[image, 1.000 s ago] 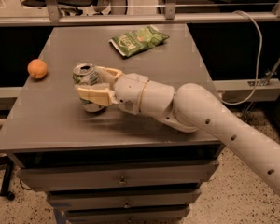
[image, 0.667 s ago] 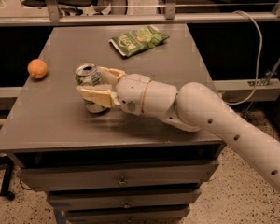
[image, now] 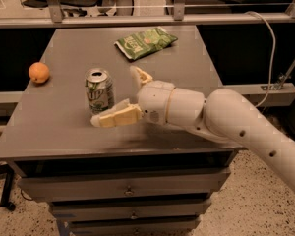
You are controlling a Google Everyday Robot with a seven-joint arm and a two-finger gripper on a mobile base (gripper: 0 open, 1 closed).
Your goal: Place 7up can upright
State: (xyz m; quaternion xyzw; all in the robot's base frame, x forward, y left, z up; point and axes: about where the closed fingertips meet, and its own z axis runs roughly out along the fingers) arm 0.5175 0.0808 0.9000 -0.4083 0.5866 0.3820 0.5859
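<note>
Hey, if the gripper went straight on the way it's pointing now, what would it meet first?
Most likely the 7up can, upright on the table just ahead of the open gripper; depth is unclear, so it may only graze it.

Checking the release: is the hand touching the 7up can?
Cannot tell: camera view shows the open hand beside the 7up can, lower fingertip overlapping its base.
</note>
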